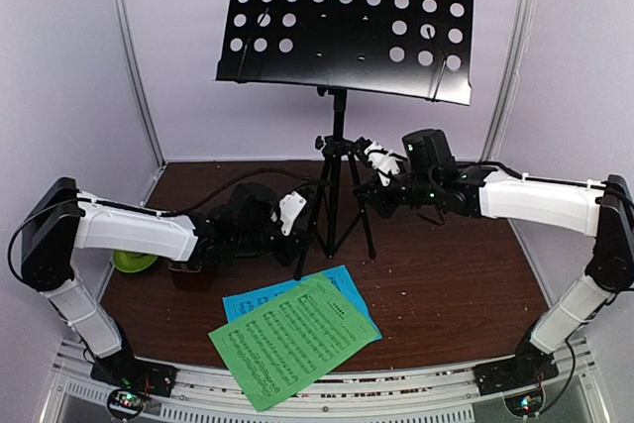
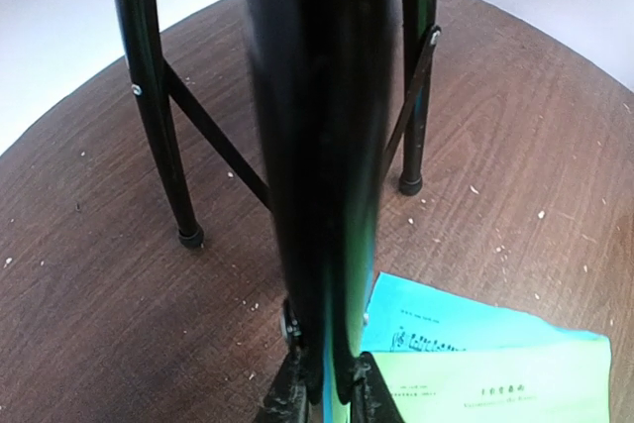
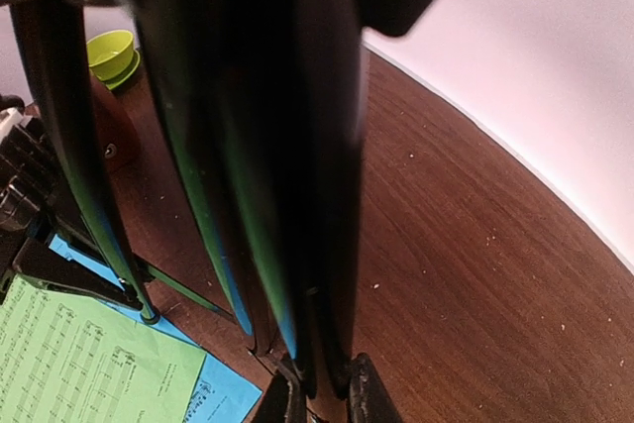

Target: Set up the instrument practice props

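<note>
The black perforated music stand (image 1: 347, 22) stands upright on its tripod at mid-table. My left gripper (image 1: 307, 227) is shut on the tripod's left front leg (image 2: 317, 146), low down; the fingers (image 2: 371, 393) pinch it in the left wrist view. My right gripper (image 1: 364, 183) is shut on the right leg (image 3: 297, 146), seen between its fingers (image 3: 369, 395). The green sheet (image 1: 295, 340) lies on the blue sheet (image 1: 349, 287) in front of the stand. The red-brown metronome (image 3: 112, 136) sits under my left arm, mostly hidden.
A lime green cup and saucer (image 1: 133, 262) stand at the left behind my left arm, also in the right wrist view (image 3: 111, 52). The tripod's two other feet (image 2: 190, 237) rest on the brown table. White walls and poles close in the back and sides.
</note>
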Available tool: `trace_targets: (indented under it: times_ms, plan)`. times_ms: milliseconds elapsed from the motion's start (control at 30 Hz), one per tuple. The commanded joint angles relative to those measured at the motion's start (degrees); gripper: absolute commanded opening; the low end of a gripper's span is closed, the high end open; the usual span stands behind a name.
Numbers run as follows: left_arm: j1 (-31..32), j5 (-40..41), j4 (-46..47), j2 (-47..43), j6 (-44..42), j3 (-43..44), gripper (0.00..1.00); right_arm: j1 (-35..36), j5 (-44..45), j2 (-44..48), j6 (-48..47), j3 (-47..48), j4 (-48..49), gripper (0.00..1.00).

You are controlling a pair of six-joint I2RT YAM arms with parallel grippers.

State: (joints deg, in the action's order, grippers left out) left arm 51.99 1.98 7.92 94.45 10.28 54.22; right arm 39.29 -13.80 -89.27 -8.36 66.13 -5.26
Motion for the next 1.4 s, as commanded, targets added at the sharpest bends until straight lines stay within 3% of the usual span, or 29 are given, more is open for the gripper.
trace_targets:
  times_ms: [0,300,467,667,867,1300,1367]
  plan:
    - [-3.3,3.2,-4.6,-2.0,-2.0,-4.2,0.00,-1.3,8.7,4.5,2.6,-2.0,-7.1,0.00]
    - [-4.2,2.8,-4.9,-3.9,-4.5,-8.9,0.00,-0.1,10.0,6.1,2.6,-3.8,-11.1,0.00]
    - [-8.5,-0.1,-5.0,-6.4,-6.5,-11.7,0.00,0.1,11.0,7.0,3.3,-4.7,-12.6,0.00]
    - [-10.2,-4.9,-8.2,-3.3,-12.0,-6.1,0.00,0.7,8.6,5.8,4.0,-3.9,-10.7,0.00]
    - [-10.2,-12.4,-7.8,1.8,-11.0,-0.8,0.00,3.2,7.4,-0.1,3.9,3.8,-14.1,0.00]
    - [-10.7,-13.4,-7.4,4.0,-12.8,-1.1,0.00,4.4,7.3,-1.7,4.8,4.3,-13.3,0.00]
    - [-10.9,-13.9,-7.3,3.7,-13.1,-1.2,0.00,4.5,6.8,-1.6,5.0,4.4,-13.2,0.07]
